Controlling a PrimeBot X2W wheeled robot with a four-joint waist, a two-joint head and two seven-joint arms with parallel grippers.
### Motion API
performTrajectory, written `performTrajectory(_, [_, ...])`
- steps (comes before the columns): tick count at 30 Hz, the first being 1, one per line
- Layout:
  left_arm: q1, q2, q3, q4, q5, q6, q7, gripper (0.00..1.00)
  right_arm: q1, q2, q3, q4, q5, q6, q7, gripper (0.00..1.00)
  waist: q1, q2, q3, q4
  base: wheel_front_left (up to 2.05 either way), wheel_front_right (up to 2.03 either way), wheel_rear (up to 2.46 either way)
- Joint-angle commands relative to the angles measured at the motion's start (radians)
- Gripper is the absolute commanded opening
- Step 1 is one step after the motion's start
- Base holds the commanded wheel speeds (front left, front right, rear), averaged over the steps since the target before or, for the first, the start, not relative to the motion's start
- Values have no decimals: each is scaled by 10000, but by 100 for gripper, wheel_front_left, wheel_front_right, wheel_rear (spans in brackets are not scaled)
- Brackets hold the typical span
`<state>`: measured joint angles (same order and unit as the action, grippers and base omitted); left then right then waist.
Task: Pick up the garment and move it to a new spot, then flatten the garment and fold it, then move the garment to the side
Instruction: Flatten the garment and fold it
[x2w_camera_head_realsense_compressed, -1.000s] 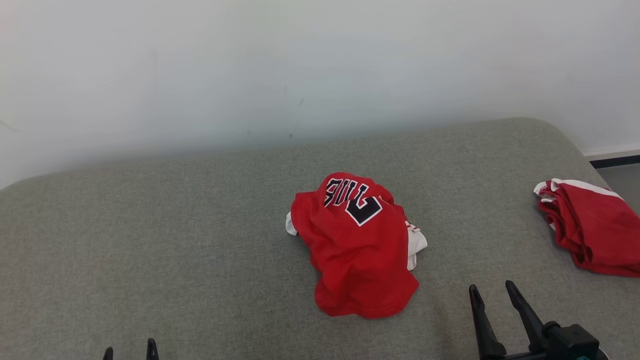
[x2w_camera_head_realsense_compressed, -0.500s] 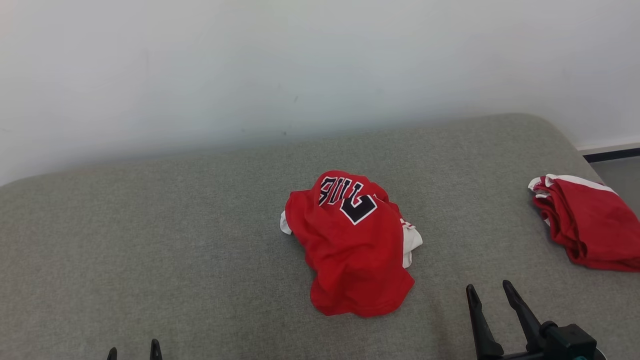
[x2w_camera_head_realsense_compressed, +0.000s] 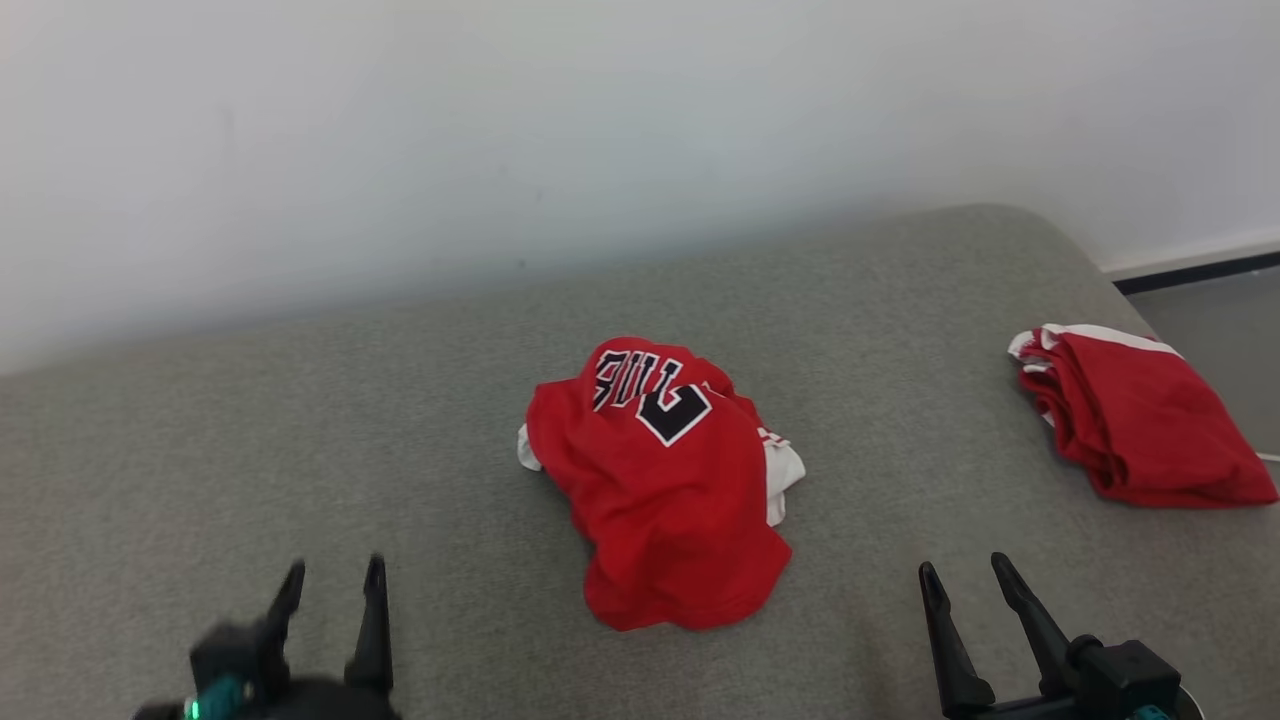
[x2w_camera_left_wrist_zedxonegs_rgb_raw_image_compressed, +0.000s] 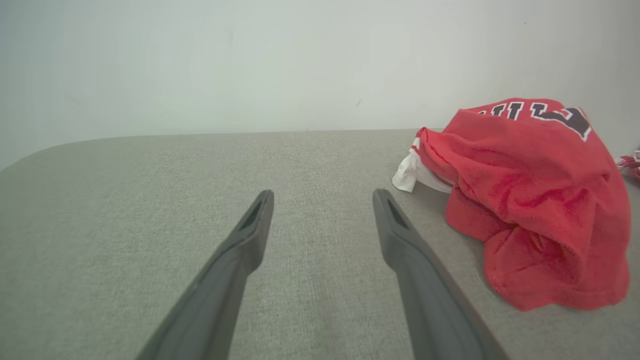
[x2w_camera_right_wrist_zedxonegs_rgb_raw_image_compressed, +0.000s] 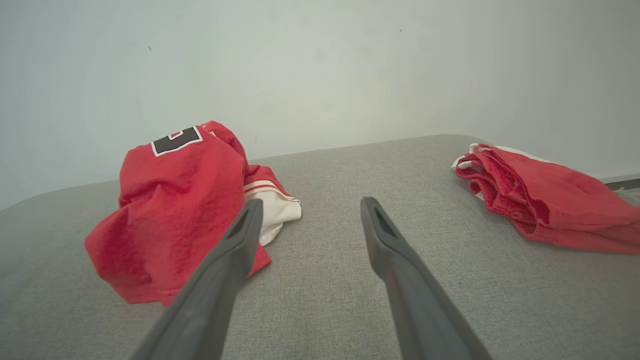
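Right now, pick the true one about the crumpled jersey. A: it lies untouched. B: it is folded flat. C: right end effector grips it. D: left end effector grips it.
A: left end effector and right end effector are open, clear of the crumpled jersey.

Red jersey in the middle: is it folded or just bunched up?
Bunched up. The red jersey sits in a lumpy heap on the grey cushion, lettering creased, white trim poking out unevenly.

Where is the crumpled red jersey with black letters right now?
In the head view the crumpled red jersey lies at the middle of the grey cushion, left of the folded red garment.
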<state>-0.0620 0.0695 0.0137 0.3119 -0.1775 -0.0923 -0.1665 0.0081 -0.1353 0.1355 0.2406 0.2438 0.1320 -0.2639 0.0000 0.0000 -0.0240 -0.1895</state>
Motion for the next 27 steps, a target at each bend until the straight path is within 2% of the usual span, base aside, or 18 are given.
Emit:
performTrajectory(1, [-249, 86, 17, 12, -47, -33, 95, 100, -69, 21, 31, -11, 26, -25, -3, 100, 0, 0, 85, -233, 0, 0, 0])
performTrajectory(4, [-1313, 121, -269, 175, -228, -121, 933, 100, -108, 53, 102, 17, 39, -25, -3, 100, 0, 0, 201, -588, 0, 0, 0])
performTrajectory(5, [-1970, 84, -379, 309, -333, -139, 1512, 100, -140, 44, 185, 38, 46, -25, -3, 100, 0, 0, 283, -880, 0, 0, 0])
performTrajectory(9, [-3255, -25, -554, 777, -656, -24, 2768, 100, -266, -13, 333, 37, 81, -25, -3, 100, 0, 0, 507, -1555, 0, 0, 0])
performTrajectory(15, [-4652, -97, -762, 1722, -958, 435, 4372, 100, -467, -108, 524, 48, 123, -25, -3, 100, 0, 0, 837, -2570, 0, 0, 0])
performTrajectory(20, [-5405, 81, -824, 2317, -808, 804, 5581, 100, -610, -65, 672, 10, 228, -25, -3, 100, 0, 0, 1178, -3262, 0, 0, 0])
performTrajectory(27, [-5993, 584, -1183, 2971, -128, 1584, 7256, 100, -452, 126, 409, -191, 265, -25, -3, 100, 0, 0, 1526, -3423, 0, 0, 0])
